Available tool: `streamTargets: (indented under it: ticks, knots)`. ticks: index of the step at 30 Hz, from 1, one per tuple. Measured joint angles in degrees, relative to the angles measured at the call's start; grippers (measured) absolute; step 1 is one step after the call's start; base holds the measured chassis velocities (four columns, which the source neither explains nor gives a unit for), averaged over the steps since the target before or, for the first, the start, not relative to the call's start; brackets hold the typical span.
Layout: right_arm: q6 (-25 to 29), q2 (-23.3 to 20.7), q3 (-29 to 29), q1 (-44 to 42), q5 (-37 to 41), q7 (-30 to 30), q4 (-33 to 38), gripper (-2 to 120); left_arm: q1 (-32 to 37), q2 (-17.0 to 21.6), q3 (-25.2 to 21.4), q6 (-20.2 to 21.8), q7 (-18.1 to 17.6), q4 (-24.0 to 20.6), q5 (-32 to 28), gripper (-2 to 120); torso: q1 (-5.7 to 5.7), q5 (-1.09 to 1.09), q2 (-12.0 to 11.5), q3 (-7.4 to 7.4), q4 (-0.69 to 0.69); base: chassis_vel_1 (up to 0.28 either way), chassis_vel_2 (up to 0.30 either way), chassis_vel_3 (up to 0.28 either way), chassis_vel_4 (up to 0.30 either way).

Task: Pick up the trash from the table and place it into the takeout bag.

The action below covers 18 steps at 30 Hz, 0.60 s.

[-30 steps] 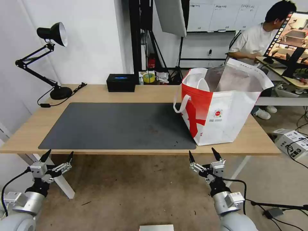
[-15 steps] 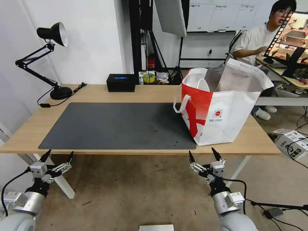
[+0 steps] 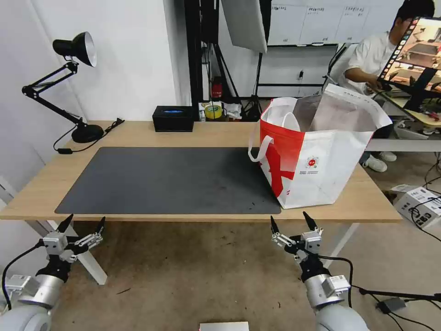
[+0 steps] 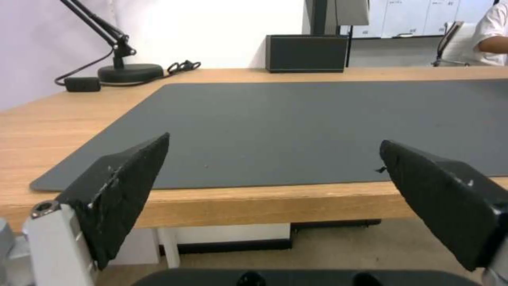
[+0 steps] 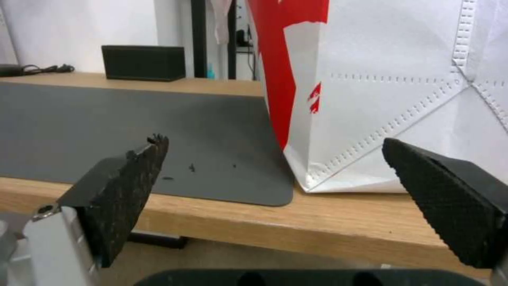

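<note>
I see the table (image 3: 138,138) running with its long axis left to right across my head view, the dark mat (image 3: 170,179) lying along the same axis. The takeout bag (image 3: 321,156) stands upright on the right end of the table, its mouth open upward, one corner overlapping the mat's right edge. Its red panel and loop handle (image 3: 259,149) face the mat; the white side with the small round logo (image 3: 312,162) faces me. A few dark specks (image 5: 191,168) lie on the mat just beside the bag's foot. A black box (image 3: 173,118) sits at the table's far edge, a desk lamp (image 3: 73,82) at its far left corner.

Left gripper (image 3: 81,224) is held level just in front of the table's near edge at the mat's left end, fingers apart, empty. Right gripper (image 3: 291,221) is held level just in front of the near edge before the bag, fingers apart, empty.
</note>
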Motion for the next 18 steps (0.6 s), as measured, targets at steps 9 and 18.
streamTargets:
  ticks: [9,18]
  knots:
    - [0.0,0.0,0.0,0.0,0.0,0.0,0.0,100,0.0,0.0,0.0,0.0,0.0,0.0,0.0,100,0.00,0.00,0.0,0.00,0.00,0.000,0.000,0.000,0.000]
    - [0.0,0.0,0.0,0.0,0.0,0.0,0.0,100,0.0,0.0,0.0,0.0,0.0,0.0,0.0,100,0.00,0.00,0.0,0.00,0.00,0.000,0.000,0.000,0.000]
